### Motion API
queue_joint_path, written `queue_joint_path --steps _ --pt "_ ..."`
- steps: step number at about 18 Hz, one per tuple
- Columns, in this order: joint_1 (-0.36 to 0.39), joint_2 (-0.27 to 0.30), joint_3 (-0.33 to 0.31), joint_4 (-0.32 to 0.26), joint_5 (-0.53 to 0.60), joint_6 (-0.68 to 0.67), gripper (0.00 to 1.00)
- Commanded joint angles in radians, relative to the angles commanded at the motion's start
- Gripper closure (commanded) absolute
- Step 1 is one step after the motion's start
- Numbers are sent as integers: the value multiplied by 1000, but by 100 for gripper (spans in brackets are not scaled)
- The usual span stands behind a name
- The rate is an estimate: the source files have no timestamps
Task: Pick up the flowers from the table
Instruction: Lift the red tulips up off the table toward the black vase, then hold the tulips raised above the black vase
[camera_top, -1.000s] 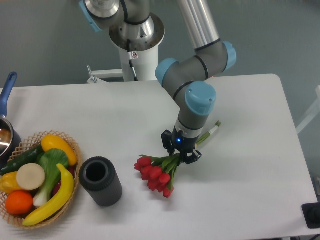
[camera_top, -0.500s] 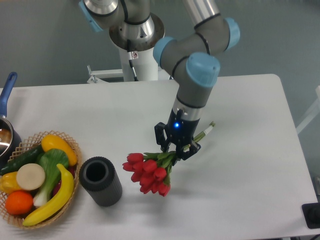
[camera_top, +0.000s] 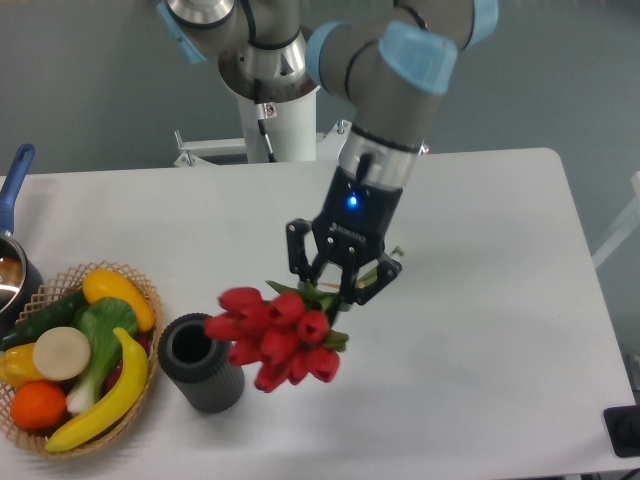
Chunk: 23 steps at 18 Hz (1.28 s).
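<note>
1. Fixed camera: the flowers (camera_top: 272, 336) are held clear of the tabletop (camera_top: 480, 330), pinched at the stems by the pincer (camera_top: 334, 288).
2. Blooms are hung near a dark cylinder (camera_top: 200, 362), beside a fruit basket (camera_top: 75, 355).
3. Risk, as judged: heavy heads may pivot or slip the stems out.

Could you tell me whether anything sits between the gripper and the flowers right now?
Nothing visible does. The gripper is already closed around the green stems of the flowers. The red heads hang to its lower left, overlapping the dark cylinder in this view.
</note>
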Motion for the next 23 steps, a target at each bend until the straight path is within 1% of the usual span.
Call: queue_joint_path --steps 2,5,7,10,14,23 --pt "0 0 20 2 -103 -34 61" --pt "9 0 19 6 -215 -37 61" --pt "18 0 16 8 -267 -37 61" --pt "31 0 14 6 -301 -38 61" --pt "29 3 9 8 -304 -65 61" --pt "34 0 12 8 -307 -65 61"
